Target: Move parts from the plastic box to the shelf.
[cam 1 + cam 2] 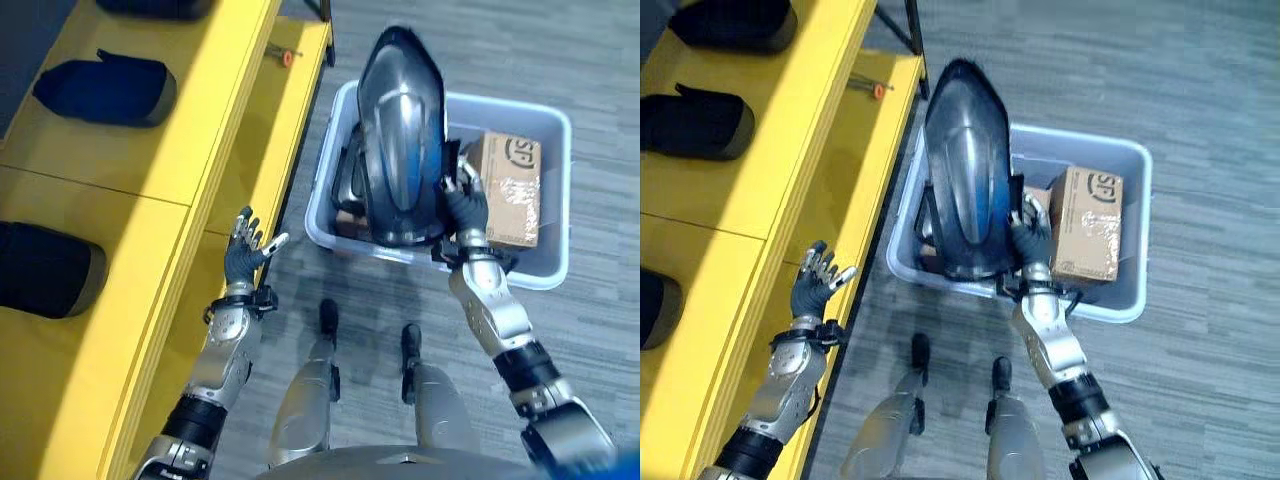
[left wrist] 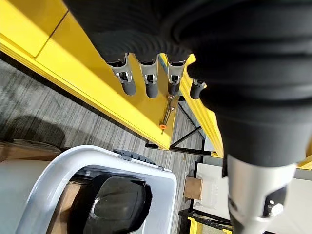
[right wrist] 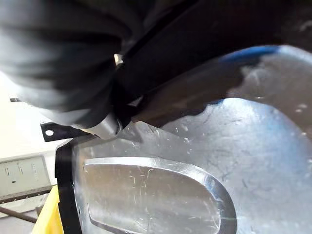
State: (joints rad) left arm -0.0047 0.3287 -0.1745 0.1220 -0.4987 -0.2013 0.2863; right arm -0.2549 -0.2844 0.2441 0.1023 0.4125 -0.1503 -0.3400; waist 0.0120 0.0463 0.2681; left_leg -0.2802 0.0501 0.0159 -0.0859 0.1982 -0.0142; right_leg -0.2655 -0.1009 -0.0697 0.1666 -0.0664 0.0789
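Note:
A large dark glossy shell-shaped part (image 1: 402, 140) is lifted above the pale plastic box (image 1: 555, 262), and my right hand (image 1: 466, 208) is curled on its lower right edge. Up close the part's scratched shiny surface (image 3: 195, 161) fills the right wrist view. More dark parts (image 2: 117, 207) lie in the box beside a cardboard carton (image 1: 510, 190). My left hand (image 1: 245, 248) hovers open beside the yellow shelf (image 1: 170, 150), fingers (image 2: 146, 80) straight, holding nothing.
Dark parts (image 1: 105, 88) rest on the yellow shelf's upper level, another (image 1: 40, 268) lies nearer me. A small orange-tipped tool (image 1: 284, 55) lies on the lower shelf board. Grey floor surrounds the box.

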